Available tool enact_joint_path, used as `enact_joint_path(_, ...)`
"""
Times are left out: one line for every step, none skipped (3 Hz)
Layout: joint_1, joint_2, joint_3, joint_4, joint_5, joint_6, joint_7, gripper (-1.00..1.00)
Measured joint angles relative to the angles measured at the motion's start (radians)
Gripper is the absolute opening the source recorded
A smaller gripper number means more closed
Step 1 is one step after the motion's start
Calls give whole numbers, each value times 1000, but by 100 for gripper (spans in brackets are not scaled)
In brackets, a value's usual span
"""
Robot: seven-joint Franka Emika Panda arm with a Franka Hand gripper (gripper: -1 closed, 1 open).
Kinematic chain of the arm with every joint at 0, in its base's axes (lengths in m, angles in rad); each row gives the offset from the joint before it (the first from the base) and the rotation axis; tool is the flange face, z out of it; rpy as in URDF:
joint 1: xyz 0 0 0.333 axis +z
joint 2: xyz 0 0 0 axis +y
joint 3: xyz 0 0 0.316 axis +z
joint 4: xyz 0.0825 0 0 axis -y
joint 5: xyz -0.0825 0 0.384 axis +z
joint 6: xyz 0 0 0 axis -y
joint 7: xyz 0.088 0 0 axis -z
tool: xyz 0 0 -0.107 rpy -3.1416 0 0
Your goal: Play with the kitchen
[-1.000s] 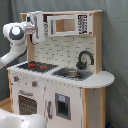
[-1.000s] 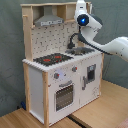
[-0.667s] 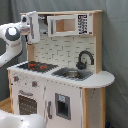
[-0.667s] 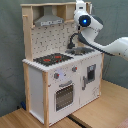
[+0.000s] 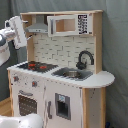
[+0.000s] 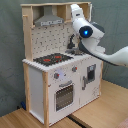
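Note:
The kitchen (image 5: 60,95) (image 6: 50,80) stands upright, white and light wood. On its counter are the black-red hob (image 5: 36,65) (image 6: 52,59), the grey sink (image 5: 72,74) and the black tap (image 5: 85,59). The oven door (image 5: 26,104) (image 6: 64,96) is closed. Up top are the hood (image 5: 37,26) (image 6: 49,20) and the microwave shelf (image 5: 67,24). My gripper (image 5: 19,31) (image 6: 75,9) hangs at hood height beside the upper cabinet, at the first exterior view's left, touching nothing that I can see. In the second exterior view my arm hides part of the sink and part of the tap (image 6: 71,46).
The kitchen stands on a wooden surface (image 6: 100,110) before a grey curtain (image 5: 115,50). The white arm (image 6: 107,52) reaches in from the second exterior view's right, in front of the counter's end. A white rounded robot part (image 5: 22,121) fills the first exterior view's bottom left.
The gripper has drawn away from the upper cabinet, shifting toward the first exterior view's left. The wrist with its blue light has dropped a little in the second exterior view. The kitchen is unchanged.

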Motion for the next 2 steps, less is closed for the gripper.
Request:
enact_joint_path(5,-94,5,-4,-6,1,-54,100)
enact_joint_path(9,-156,13,-16,-22,9,-130,100)
